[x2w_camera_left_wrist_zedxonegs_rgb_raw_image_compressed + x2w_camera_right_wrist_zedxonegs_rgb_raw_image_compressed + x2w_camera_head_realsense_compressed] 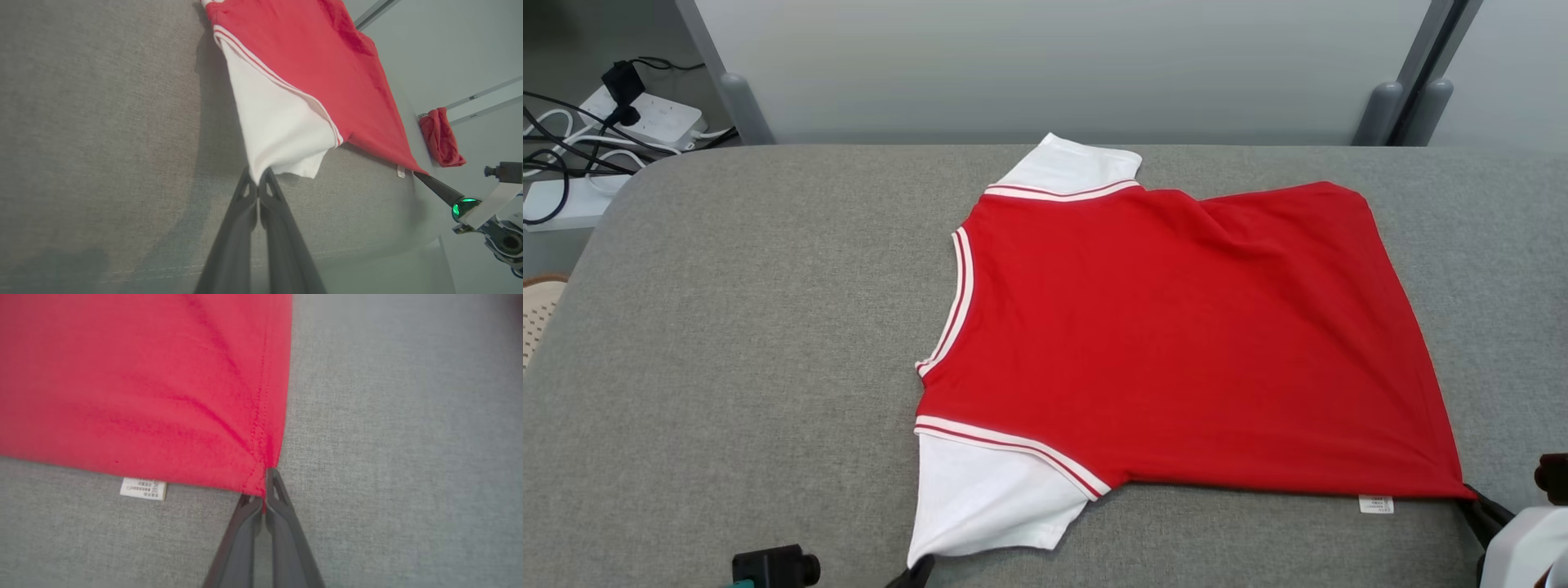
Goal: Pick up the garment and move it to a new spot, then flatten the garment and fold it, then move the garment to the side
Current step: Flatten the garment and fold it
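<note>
The garment (1176,343) is a red T-shirt with white sleeves and red-striped white trim. It lies spread on the grey padded table (727,367), collar toward the left. My left gripper (920,569) is shut on the tip of the near white sleeve (282,122) at the bottom edge of the head view. In the left wrist view, the left gripper (257,176) pinches that sleeve corner. My right gripper (1470,496) is shut on the near hem corner of the garment (163,396). The right gripper (263,486) clamps the stitched hem beside a white care label (143,488).
Power strips and cables (613,122) lie on the floor beyond the table's far left corner. A crumpled red cloth (441,139) rests past the table's edge in the left wrist view. Grey screen panels (1054,65) stand behind the table.
</note>
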Motion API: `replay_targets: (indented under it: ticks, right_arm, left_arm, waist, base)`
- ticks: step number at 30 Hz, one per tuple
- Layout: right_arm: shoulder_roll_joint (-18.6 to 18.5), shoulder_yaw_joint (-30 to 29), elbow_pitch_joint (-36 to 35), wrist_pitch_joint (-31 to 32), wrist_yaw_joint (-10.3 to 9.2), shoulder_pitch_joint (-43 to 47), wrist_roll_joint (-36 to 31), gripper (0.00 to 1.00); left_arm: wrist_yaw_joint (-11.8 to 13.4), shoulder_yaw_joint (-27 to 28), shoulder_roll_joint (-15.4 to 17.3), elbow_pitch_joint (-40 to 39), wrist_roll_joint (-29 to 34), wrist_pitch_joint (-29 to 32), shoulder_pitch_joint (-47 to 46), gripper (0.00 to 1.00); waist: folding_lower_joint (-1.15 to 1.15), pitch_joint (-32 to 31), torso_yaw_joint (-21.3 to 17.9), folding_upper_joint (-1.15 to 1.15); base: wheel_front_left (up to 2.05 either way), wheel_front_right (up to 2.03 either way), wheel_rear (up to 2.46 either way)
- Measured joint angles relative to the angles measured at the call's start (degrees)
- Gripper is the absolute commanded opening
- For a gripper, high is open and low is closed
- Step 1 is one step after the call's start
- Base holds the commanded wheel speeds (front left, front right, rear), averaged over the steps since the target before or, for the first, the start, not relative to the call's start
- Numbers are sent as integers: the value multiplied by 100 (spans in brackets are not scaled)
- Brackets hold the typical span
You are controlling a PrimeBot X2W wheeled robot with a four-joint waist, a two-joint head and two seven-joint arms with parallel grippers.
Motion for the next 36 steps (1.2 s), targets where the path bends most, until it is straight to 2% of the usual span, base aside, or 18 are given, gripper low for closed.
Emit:
replay_targets:
  ticks: [9, 15, 16, 17, 19, 20, 21, 22, 23, 24, 25, 31, 36]
  right_arm:
    - [23, -523, -358, 283, 0, 455, -342, 0]
    - [245, -791, -385, 383, 0, 484, -720, 0]
    - [300, -849, -380, 394, 0, 492, -727, 11]
    - [349, -907, -374, 393, 0, 498, -747, 29]
    - [394, -946, -369, 392, 0, 499, -791, 55]
    - [408, -965, -369, 392, 0, 500, -814, 80]
    - [420, -993, -369, 391, 0, 502, -822, 100]
    - [441, -1043, -372, 391, 0, 504, -833, 100]
    - [455, -1098, -372, 388, -1, 511, -880, 100]
    - [458, -1133, -379, 372, 0, 522, -922, 100]
    - [460, -1166, -398, 371, -1, 543, -948, 100]
    - [485, -1526, -768, 402, -1, 804, -1134, 100]
    - [615, -2034, -1455, 390, -1, 899, -1459, 100]
  left_arm:
    - [159, -144, 56, 10, -16, 345, 16, 0]
    - [144, -204, -114, 582, -51, 401, -13, 0]
    - [142, -226, -172, 719, -23, 401, -38, 0]
    - [138, -248, -220, 843, 4, 401, -62, 0]
    - [90, -269, -349, 1062, 4, 399, -156, 0]
    - [89, -282, -390, 1137, 5, 394, -197, 7]
    - [90, -292, -423, 1203, 18, 378, -239, 11]
    - [91, -297, -446, 1271, 77, 344, -269, 26]
    - [101, -333, -452, 1328, 178, 334, -291, 36]
    - [122, -357, -457, 1377, 237, 332, -294, 85]
    - [162, -370, -470, 1417, 247, 326, -294, 100]
    - [433, -398, -348, 1368, 377, 233, -283, 100]
    - [868, -52, -158, 1022, 658, -397, -273, 100]
  waist:
    - [0, -25, -26, 0]
    - [0, 11, -32, 0]
    - [0, 15, -29, 0]
    - [0, 17, -25, 0]
    - [0, 15, -14, 0]
    - [0, 9, -12, 0]
    - [0, 2, -12, 0]
    - [0, -6, -14, 0]
    - [0, -15, -15, 0]
    - [0, -28, -14, 0]
    - [0, -45, -11, 0]
    - [1, -169, -18, 0]
    - [0, -299, -15, 0]
  base:
    - [0, 0, 0]
    - [0, 0, 0]
    - [0, 0, 0]
    - [0, 0, 0]
    - [0, 0, 0]
    - [0, 0, 0]
    - [0, 0, 0]
    - [0, 0, 0]
    - [0, 0, 0]
    - [0, 0, 0]
    - [0, 0, 0]
    - [0, 0, 0]
    - [0, 0, 0]
